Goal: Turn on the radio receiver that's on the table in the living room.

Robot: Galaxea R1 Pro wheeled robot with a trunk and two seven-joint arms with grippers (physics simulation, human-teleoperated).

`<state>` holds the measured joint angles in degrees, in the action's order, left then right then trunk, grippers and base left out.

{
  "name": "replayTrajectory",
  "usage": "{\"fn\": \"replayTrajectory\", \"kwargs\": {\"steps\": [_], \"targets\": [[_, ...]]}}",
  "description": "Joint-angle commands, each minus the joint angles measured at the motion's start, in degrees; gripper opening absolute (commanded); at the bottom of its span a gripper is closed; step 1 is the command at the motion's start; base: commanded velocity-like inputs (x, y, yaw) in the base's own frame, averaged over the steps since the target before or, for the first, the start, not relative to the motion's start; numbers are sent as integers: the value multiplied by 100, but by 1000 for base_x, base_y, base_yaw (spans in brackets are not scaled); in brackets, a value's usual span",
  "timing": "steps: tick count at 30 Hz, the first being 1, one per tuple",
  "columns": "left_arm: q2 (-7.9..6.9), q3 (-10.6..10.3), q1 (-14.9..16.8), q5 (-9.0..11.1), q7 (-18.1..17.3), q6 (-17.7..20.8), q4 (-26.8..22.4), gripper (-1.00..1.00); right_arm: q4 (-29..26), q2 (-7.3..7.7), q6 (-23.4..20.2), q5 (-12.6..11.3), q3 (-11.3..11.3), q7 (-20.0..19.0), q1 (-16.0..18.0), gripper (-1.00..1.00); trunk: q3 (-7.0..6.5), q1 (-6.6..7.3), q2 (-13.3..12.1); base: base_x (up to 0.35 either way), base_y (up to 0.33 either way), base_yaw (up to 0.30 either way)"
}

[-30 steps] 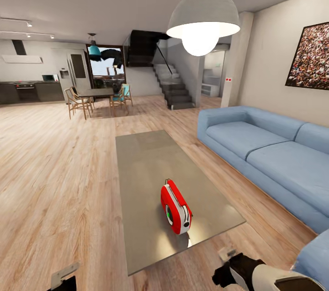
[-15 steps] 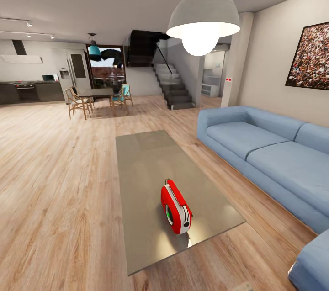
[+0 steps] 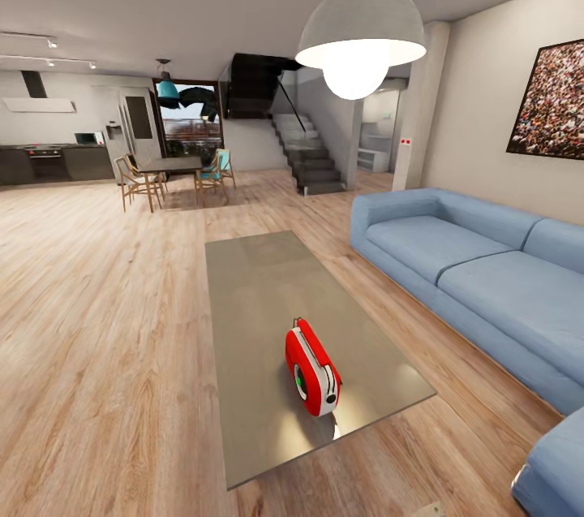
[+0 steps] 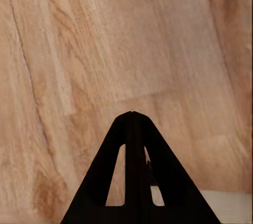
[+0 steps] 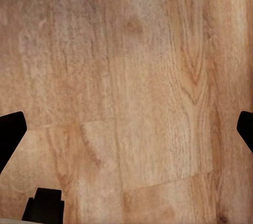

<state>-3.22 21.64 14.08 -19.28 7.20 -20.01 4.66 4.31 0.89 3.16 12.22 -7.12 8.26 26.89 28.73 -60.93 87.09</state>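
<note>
Upright, the radio receiver (image 3: 312, 367) stands on the table (image 3: 259, 290); left gripper (image 4: 132, 114) closed, right gripper (image 5: 126, 129) spread wide

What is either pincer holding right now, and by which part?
Nothing is held. The left pincer is shut with its fingers together over bare floor; the right pincer is open over floor. The radio receiver stands untouched on the table.

Head camera high at the near end of the table (image 3: 268, 290), facing along it toward the far dining area, sofa (image 3: 478, 273) right of the table, both wrist cameras close above the wood floor (image 4: 105, 50), facing down, sharing that floor with the head view.
</note>
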Motion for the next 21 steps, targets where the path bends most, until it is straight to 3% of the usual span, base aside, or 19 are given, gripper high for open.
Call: {"fn": "replayTrajectory", "kwargs": {"steps": [1,5,6,21], "targets": [[63,6,0,7,-1,3,0,-100,0,0,0,-2,0,0,0,100,0,0,0,0,0,0],[550,6,-1,4,0,13,0,-100,0,-1,0,-5,0,0,0,100,0,0,0,0,0,0],[780,6,-2,4,-2,14,0,-100,0,-1,0,-6,0,0,0,100,0,0,0,0,0,0],[843,15,-7,-5,1,15,0,-100,0,1,0,-7,0,0,0,100,0,0,0,0,0,0]]}}
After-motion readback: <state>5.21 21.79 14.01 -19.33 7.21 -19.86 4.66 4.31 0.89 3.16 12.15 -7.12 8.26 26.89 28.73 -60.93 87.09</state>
